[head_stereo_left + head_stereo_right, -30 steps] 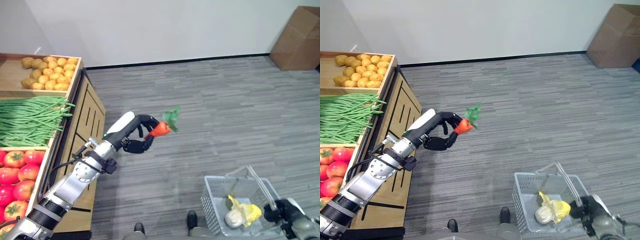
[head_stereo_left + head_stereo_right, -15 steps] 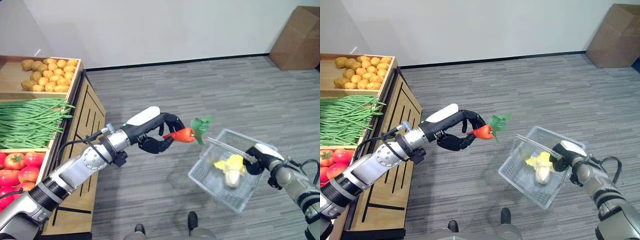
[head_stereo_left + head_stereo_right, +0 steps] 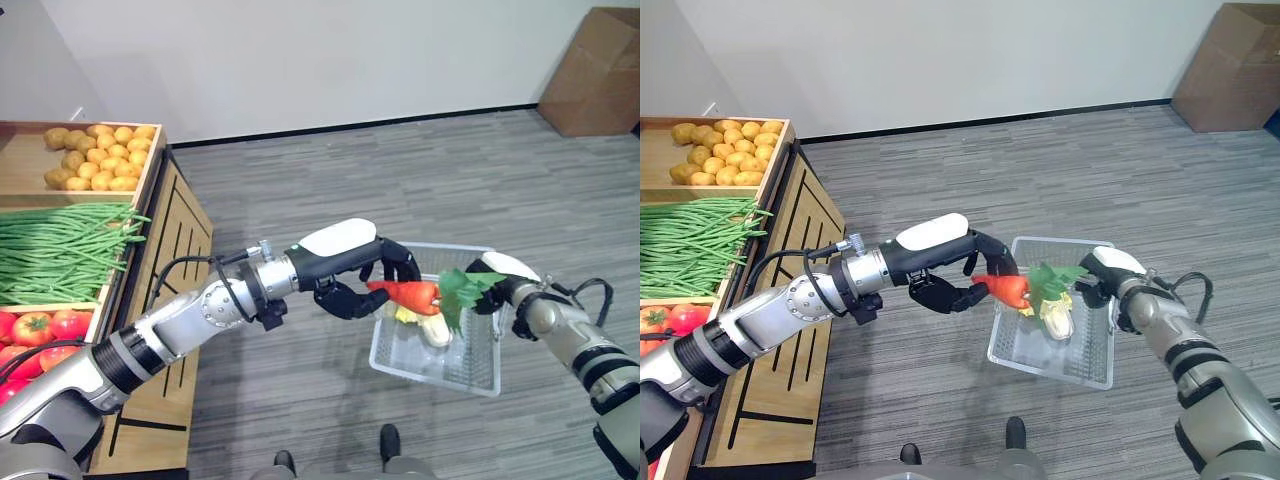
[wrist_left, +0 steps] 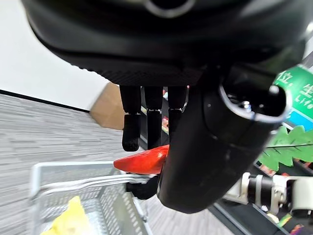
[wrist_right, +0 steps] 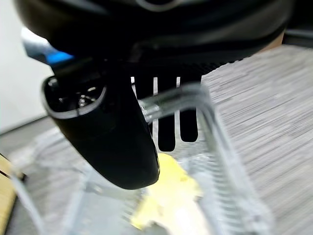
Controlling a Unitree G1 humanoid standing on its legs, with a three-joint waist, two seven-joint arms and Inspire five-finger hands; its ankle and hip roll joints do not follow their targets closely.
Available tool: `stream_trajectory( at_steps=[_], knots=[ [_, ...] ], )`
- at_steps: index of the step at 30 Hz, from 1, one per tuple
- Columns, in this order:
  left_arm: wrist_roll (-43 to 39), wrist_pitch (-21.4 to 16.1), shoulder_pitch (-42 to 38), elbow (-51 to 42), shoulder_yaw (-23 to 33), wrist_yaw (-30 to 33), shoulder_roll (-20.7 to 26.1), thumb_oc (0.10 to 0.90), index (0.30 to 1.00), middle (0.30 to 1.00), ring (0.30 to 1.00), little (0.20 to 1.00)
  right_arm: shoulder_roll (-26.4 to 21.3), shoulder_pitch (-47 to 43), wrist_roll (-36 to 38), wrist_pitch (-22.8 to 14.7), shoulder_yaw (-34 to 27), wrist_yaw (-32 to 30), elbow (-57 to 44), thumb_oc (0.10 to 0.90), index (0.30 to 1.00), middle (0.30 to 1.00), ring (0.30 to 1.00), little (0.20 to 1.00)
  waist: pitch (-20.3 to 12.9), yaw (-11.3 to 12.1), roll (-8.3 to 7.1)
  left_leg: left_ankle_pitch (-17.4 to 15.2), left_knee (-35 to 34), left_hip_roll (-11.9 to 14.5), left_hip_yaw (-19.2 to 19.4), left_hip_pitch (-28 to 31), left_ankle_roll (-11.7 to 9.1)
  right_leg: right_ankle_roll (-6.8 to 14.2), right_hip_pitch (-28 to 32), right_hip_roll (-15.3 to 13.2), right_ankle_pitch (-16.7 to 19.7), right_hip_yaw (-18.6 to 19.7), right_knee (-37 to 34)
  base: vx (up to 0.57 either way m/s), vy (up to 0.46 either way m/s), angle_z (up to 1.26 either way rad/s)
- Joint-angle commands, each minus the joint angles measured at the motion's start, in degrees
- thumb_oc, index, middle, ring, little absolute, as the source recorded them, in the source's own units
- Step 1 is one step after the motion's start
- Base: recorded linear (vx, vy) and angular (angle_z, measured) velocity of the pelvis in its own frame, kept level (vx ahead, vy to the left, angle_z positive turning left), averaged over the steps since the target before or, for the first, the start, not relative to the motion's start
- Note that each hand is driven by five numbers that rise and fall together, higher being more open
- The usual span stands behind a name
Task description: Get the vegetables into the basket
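Note:
My left hand (image 3: 352, 282) is shut on an orange carrot (image 3: 408, 293) with green leaves (image 3: 462, 291); the carrot hangs over the near-left part of a clear wire basket (image 3: 436, 366). My right hand (image 3: 494, 285) is shut on the basket's handle (image 5: 193, 100) at its right side and holds the basket off the floor. A yellow-and-white vegetable (image 3: 1056, 315) lies inside the basket. In the left wrist view the carrot (image 4: 142, 160) sits between my fingers (image 4: 131, 132) and thumb, above the basket's rim (image 4: 73, 185).
A wooden produce stand (image 3: 165, 255) runs along the left with potatoes (image 3: 95, 160), green beans (image 3: 60, 250) and tomatoes (image 3: 45, 330). A cardboard box (image 3: 592, 72) stands at the far right by the wall. Grey floor (image 3: 400, 190) lies open beyond the basket.
My left hand has carried the carrot further right, over the basket. My right hand has brought the basket up and leftward, and it now hangs more level.

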Motion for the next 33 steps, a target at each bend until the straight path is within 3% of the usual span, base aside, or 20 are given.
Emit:
stream_trajectory(
  at_steps=[1, 8, 17, 22, 33],
  knots=[
    [0.8, -2.4, -5.9, 4.9, 0.1, 4.3, -4.1, 0.4, 0.3, 0.3, 0.3, 0.3, -0.2, -14.7, 7.2, -2.4, -3.8, -7.0, -5.5, 0.4, 0.3, 0.3, 0.3, 0.3, -1.8, 0.3, -2.71, -1.7, 0.1, 1.8, 0.1, 0.3, -3.0, 3.5, 3.9, -1.7, -5.2, -1.3, 0.0, 0.0, 0.0, 0.0],
    [7.1, -1.7, -5.8, 12.1, -2.8, 4.1, -7.3, 0.4, 0.3, 0.3, 0.3, 0.3, 1.5, -14.2, 9.8, -2.9, -5.5, -6.9, -11.1, 0.4, 0.3, 0.3, 0.3, 0.3, -1.6, -0.1, -2.84, -1.8, 0.1, 2.0, 0.3, 0.2, -2.9, 3.4, 3.8, -1.5, -5.2, -1.2, 0.0, 0.0, -0.001, -0.06],
    [18.5, -0.3, -4.0, 28.5, -3.4, 6.6, -12.1, 0.4, 0.3, 0.3, 0.3, 0.3, 4.1, -11.9, 17.0, -4.1, -9.9, -6.3, -20.8, 0.4, 0.3, 0.3, 0.3, 0.3, -1.3, -0.7, -3.09, -1.9, 0.1, 2.2, 0.8, 0.2, -2.9, 3.3, 3.5, -1.2, -5.2, -0.9, 0.0, 0.0, 0.0, -0.01],
    [23.7, 1.5, -3.3, 36.5, -0.4, 10.9, -13.1, 0.4, 0.3, 0.3, 0.3, 0.3, 4.2, -9.8, 19.3, -5.4, -11.0, -4.7, -29.5, 0.4, 0.3, 0.3, 0.3, 0.3, -0.8, -0.9, -3.13, -1.8, 0.1, 2.4, 1.1, 0.0, -2.9, 3.3, 3.0, -1.1, -5.0, -0.4, 0.0, -0.01, -0.004, -0.05],
    [27.5, 4.0, -1.1, 41.2, 7.0, 16.6, -11.5, 0.4, 0.3, 0.3, 0.3, 0.3, 3.8, -2.1, 24.8, -5.7, -11.5, 0.9, -37.4, 0.4, 0.3, 0.3, 0.3, 0.3, -0.8, -1.3, -3.11, -1.6, 0.1, 3.0, 1.7, 0.9, -3.5, 3.1, 4.0, -0.8, -5.4, -1.1, 0.0, 0.0, 0.0, 0.0]
  ],
)
